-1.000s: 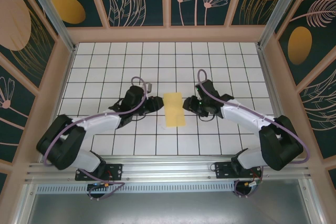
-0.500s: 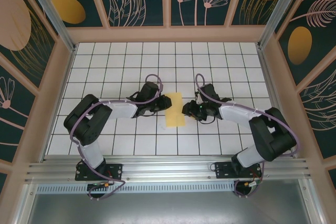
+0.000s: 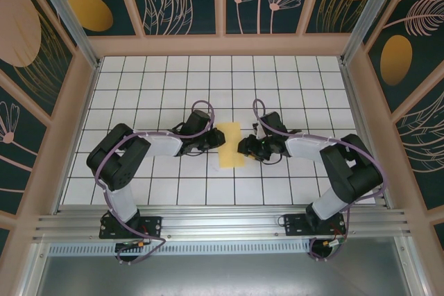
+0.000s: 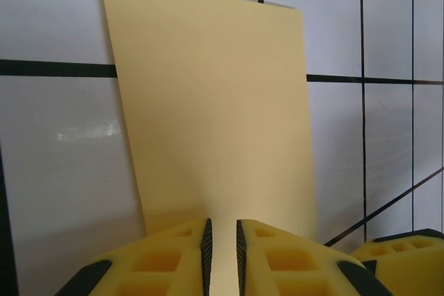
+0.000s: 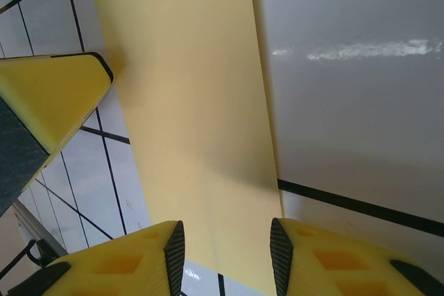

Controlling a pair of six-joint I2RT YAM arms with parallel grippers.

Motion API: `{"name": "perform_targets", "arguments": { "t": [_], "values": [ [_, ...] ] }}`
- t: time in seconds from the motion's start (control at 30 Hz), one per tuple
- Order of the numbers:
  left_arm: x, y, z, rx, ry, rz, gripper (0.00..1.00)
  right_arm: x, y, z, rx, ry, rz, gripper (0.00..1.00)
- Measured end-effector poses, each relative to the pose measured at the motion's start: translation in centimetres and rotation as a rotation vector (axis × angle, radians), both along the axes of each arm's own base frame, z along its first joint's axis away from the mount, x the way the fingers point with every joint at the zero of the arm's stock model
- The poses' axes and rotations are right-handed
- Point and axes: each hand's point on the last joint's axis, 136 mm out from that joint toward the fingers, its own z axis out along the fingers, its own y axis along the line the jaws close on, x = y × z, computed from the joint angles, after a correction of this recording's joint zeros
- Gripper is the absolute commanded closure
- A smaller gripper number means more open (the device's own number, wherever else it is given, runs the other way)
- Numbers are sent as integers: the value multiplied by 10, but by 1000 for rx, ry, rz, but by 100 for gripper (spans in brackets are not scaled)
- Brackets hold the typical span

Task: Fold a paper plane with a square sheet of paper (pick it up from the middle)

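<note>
The square sheet of paper (image 3: 230, 145) lies folded into a narrow pale-yellow strip in the middle of the table. My left gripper (image 3: 219, 139) reaches it from the left. In the left wrist view its jaws (image 4: 222, 240) stand almost together, and the sheet (image 4: 215, 102) runs on into the thin gap between the pads. From the right comes my right gripper (image 3: 243, 148). Its jaws (image 5: 225, 247) stand wide apart, straddling the near edge of the sheet (image 5: 187, 88) without touching it. One left finger (image 5: 48, 98) shows at the strip's far side.
The white grid table (image 3: 152, 88) is boxed in by wooden walls (image 3: 222, 45) at the back and both sides. A metal rail (image 3: 222, 230) carrying both arm bases runs along the near edge.
The left arm has swung its elbow inward and pushed its gripper right onto the sheet's left edge, closing down on it. The right gripper has edged left toward the sheet and narrowed a little.
</note>
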Motion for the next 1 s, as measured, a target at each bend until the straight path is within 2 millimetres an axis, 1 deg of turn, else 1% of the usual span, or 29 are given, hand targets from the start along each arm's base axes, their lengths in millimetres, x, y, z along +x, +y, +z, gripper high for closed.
{"name": "perform_targets", "arguments": {
  "t": [0.13, 0.27, 0.5, 0.87, 1.0],
  "values": [
    [-2, 1, -3, 4, 6, -1, 79, -5, -1, -4, 2, 10, 5, 60],
    [-3, 2, -11, 14, 21, -2, 80, -9, -3, -9, 1, 20, 7, 60],
    [-3, 1, -11, 10, 21, -4, 80, -9, -1, -10, 27, 28, 14, 61],
    [-3, 1, -11, 11, 16, -13, 80, 0, 8, -1, 85, -5, 12, 62],
    [-3, 1, -11, 14, 9, -25, 79, 4, 8, -3, 91, 6, 6, 62]
  ]
}}
